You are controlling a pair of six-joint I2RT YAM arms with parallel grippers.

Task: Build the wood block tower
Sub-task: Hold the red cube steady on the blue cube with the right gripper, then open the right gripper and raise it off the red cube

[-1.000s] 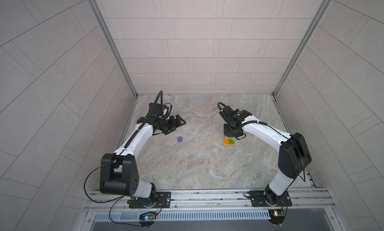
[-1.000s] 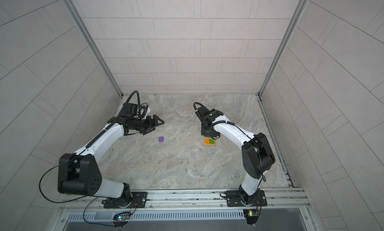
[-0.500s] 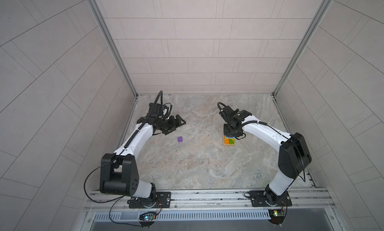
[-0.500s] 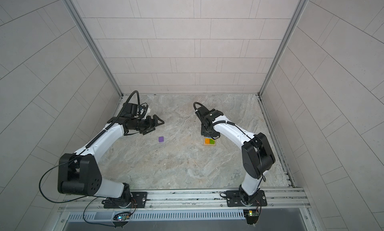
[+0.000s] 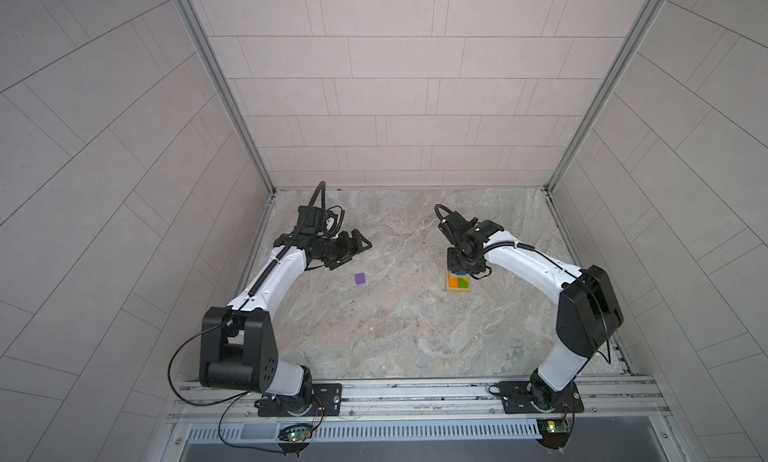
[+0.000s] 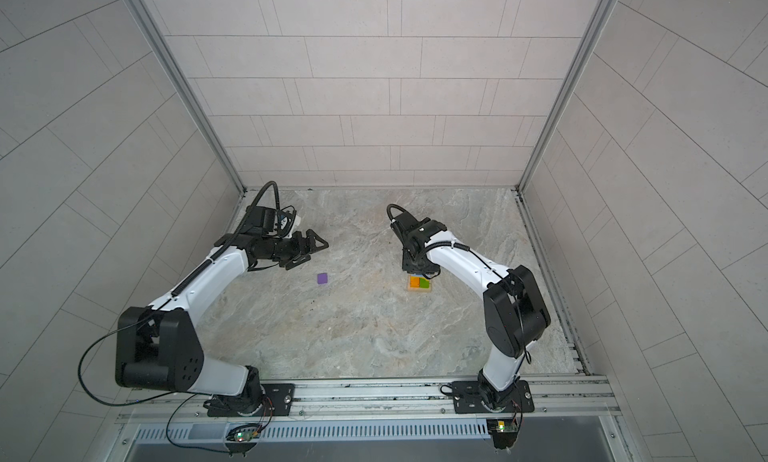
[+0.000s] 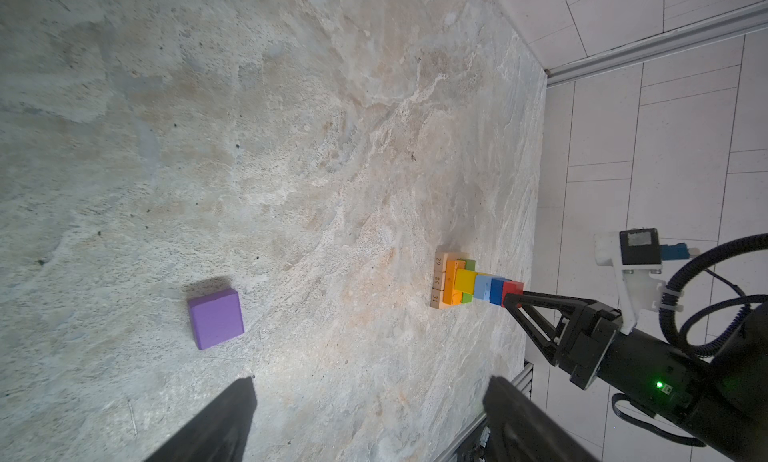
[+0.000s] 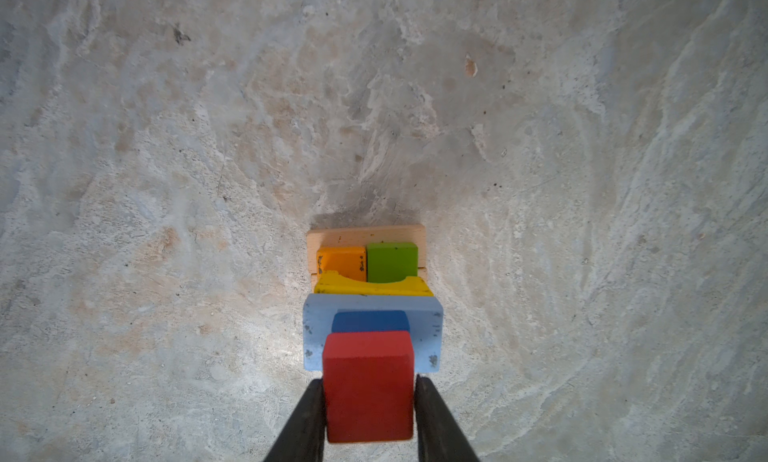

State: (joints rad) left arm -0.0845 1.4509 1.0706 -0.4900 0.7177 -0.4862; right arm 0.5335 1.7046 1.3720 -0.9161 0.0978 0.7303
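On the marble table [image 5: 415, 335], the left gripper [image 5: 351, 254] hovers spread wide and empty. The tower [image 7: 465, 281] stands right of centre, 6 layers high. The right gripper [image 8: 369, 387] flanks its top red cube [image 8: 368, 356]; whether it presses, I cannot tell. 1 purple cube [image 5: 360, 278] lies apart, near the left gripper.

Work surface: beige-grey marbled stone-look tabletop [image 5: 395, 335], flat, with a few dark specks [image 5: 353, 313] near the middle. Pale grey tiled walls [image 5: 395, 86] close it in on three sides. Aluminium corner posts [image 5: 222, 86] run up both back corners. Bare aluminium rail [image 5: 415, 391] spans the front edge, with a grey slotted vent strip [image 5: 415, 431] just in front of it.
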